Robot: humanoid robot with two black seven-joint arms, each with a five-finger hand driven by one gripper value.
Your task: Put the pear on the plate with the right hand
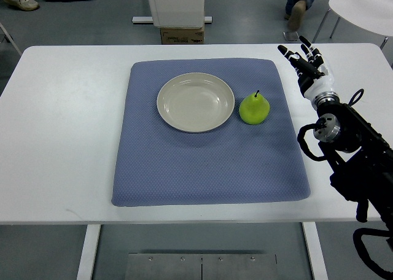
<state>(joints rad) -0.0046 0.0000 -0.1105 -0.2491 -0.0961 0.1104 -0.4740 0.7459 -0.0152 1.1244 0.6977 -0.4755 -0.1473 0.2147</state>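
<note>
Black right arm's hand (309,64) hovers far right, fingers (288,51) spread, holding nothing; green pear (253,108) sits just right of cream plate (195,102).

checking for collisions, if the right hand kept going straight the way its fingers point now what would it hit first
Probably nothing on the white table. The right hand points up and slightly left, toward the far edge, missing the green pear and cream round plate. Its height is unclear.
</note>
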